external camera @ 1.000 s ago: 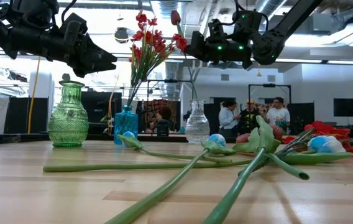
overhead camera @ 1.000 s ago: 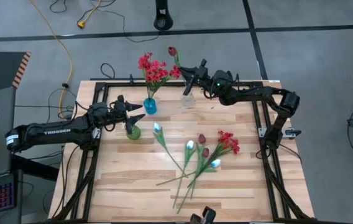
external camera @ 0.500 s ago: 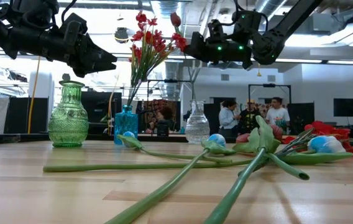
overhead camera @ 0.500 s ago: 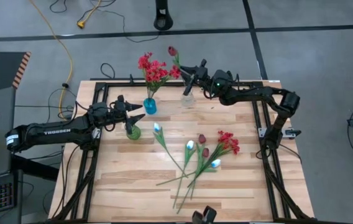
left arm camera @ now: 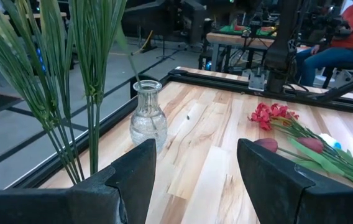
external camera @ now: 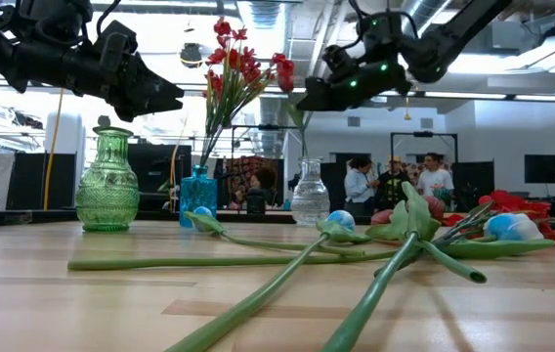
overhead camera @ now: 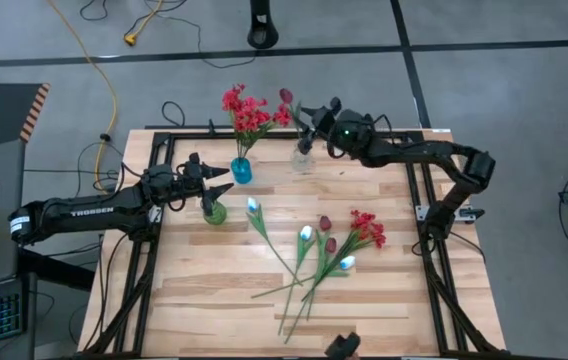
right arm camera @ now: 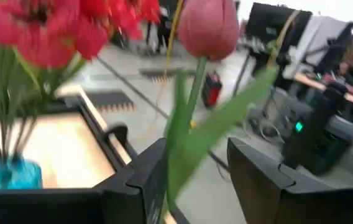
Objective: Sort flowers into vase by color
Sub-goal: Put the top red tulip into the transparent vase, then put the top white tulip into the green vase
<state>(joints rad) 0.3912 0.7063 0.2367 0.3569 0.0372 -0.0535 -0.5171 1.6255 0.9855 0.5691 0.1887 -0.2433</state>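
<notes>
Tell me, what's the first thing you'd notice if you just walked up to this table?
Probably the bunch of bright red flowers standing tall in the little blue vase at the back of the table. Right beside it, the right gripper is open around a dark tulip whose stem goes down into the clear vase. More flowers lie in a heap in the middle of the wooden table.

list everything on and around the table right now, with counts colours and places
blue vase: 1, blue, table's far edge, holding red blossoms
clear vase: 1, clear glass, beside the blue vase, one maroon tulip in it
green vase: 1, green, left side
loose flowers: several, white, maroon and red, lying mid-table
people: several, in the room behind
left end effector: open, above the green vase
right end effector: open, at the tulip's stem
</notes>
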